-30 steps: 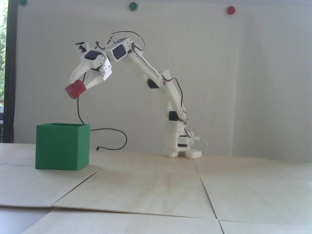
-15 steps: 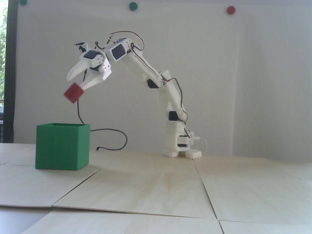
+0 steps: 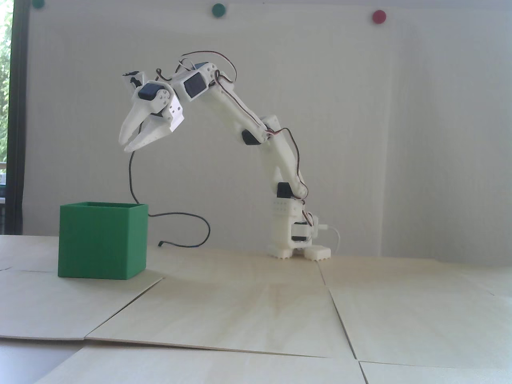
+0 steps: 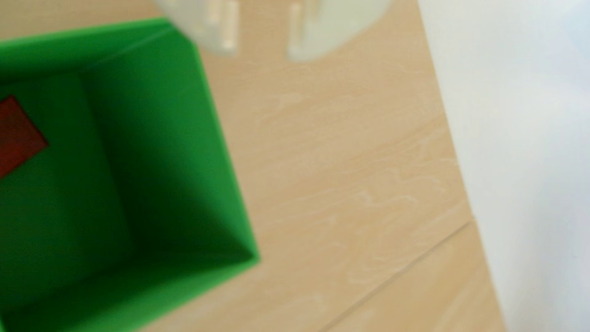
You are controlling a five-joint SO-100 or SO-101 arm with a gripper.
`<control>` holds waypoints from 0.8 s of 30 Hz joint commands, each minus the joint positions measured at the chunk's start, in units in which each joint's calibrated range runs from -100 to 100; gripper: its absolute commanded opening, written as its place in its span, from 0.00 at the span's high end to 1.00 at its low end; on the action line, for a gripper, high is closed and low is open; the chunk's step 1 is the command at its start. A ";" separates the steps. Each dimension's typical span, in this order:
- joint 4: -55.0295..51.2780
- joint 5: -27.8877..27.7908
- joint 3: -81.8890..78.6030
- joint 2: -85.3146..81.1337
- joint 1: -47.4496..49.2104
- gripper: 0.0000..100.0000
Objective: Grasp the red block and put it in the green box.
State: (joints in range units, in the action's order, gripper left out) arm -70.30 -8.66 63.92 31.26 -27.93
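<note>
- In the fixed view we see the jaws (image 3: 127,145) nearly together, only a thin gap between their tips, and nothing held between them.
- They hang in the air well above the green box (image 3: 102,242), roughly over its right-hand part, touching nothing.
- The green box stands on the pale wooden counter (image 3: 256,312); from this side its walls hide the inside, so we cannot see the red block here.
- The white arm (image 3: 256,132) rises from its base (image 3: 294,240) at the back of the counter, bends at the elbow and reaches left, wrist tilted downward.
- A dark cable (image 3: 176,224) trails from the wrist down behind the box.
- In the wrist view, which is blurred, the tips of the jaws (image 4: 261,48) show at the top edge with a narrow gap.
- We look into the green box (image 4: 178,178) from above: the red block (image 4: 17,137) lies on its floor, at the left edge of this view.
</note>
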 commanded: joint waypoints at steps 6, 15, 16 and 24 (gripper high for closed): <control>-21.69 -5.61 1.12 -2.08 10.52 0.98; -29.19 -13.78 0.41 -4.77 20.25 0.98; -29.19 -17.79 0.41 -5.64 21.62 0.98; -29.19 -41.37 -2.08 -12.98 23.07 0.98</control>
State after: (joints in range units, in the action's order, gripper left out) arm -97.59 -37.43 63.74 28.68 -5.31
